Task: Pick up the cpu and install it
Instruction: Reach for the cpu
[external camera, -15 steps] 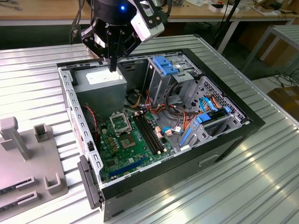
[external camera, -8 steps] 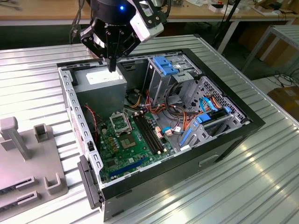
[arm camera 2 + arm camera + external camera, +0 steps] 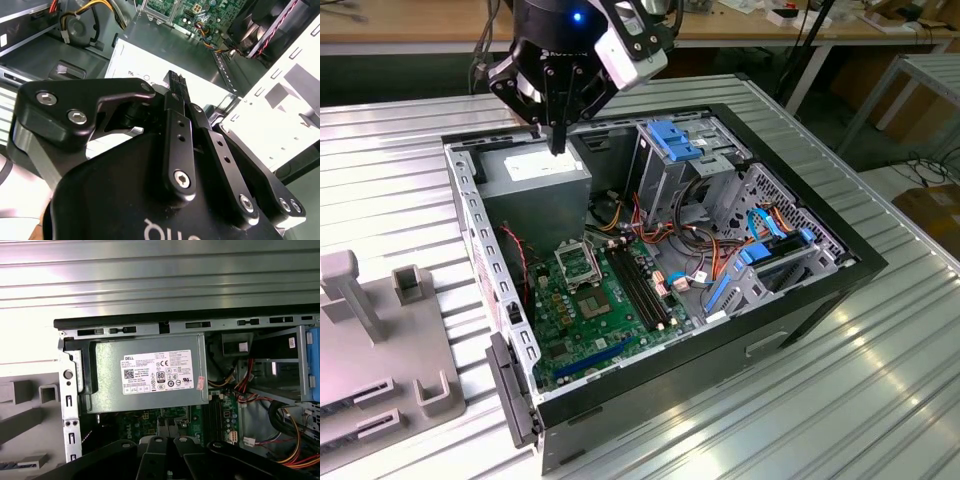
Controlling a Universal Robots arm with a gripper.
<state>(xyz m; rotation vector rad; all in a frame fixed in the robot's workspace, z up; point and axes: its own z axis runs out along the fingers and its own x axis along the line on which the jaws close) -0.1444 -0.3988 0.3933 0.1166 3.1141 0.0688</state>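
Motherboard (image 3: 605, 310) in case (image 3: 790, 320), power supply (image 3: 535, 185) beside it; case on table (image 3: 880, 400).

My claw (image 3: 558, 146) reads matt black, and a blue light (image 3: 578, 15) glows on the arm above it. The tabletop (image 3: 890, 390) is silver, striped with parallel ribs. The computer case (image 3: 650, 410) is black outside and bare grey metal inside. In it I see a green motherboard (image 3: 582, 322), a grey power supply (image 3: 107, 380) with a white, black-printed label (image 3: 157, 371), bright blue clips (image 3: 672, 138), and red, orange and yellow wires (image 3: 292, 440). At the exterior view's left sits a pale grey fixture (image 3: 365, 330).
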